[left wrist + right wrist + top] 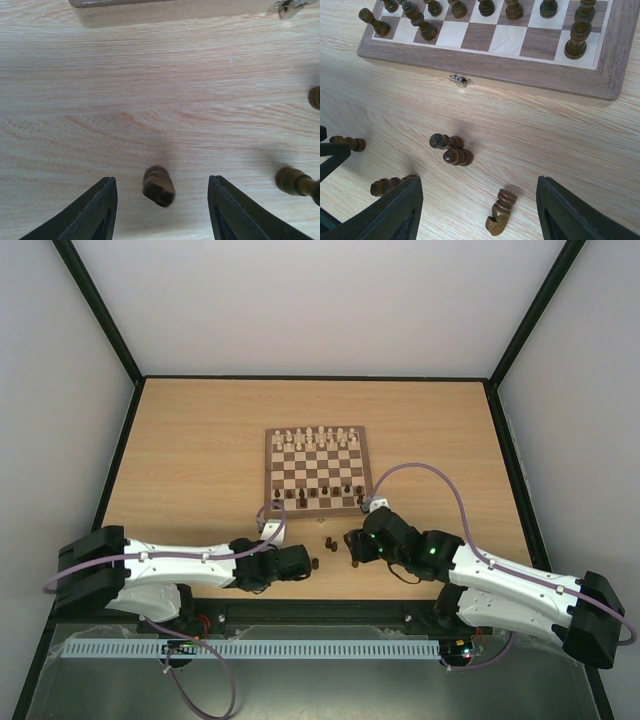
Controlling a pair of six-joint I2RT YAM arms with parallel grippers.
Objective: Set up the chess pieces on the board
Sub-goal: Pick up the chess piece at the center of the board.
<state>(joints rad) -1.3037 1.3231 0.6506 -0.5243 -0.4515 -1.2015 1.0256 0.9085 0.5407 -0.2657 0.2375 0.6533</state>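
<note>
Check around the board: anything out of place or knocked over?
Yes. Several dark chess pieces sit off the board on the table by its near edge. One stands upright between the left gripper's open fingers, another lies on its side between the right gripper's.

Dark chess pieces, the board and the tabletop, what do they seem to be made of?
Small dark brown turned chess pieces: apparently stained wood, slightly glossy, with soft highlights.
Square checkered board: wood, visible grain, satin mid-brown border; squares possibly veneer.
Pale tabletop: matt wood-grain pattern, solid wood or laminate, cannot tell.
</note>
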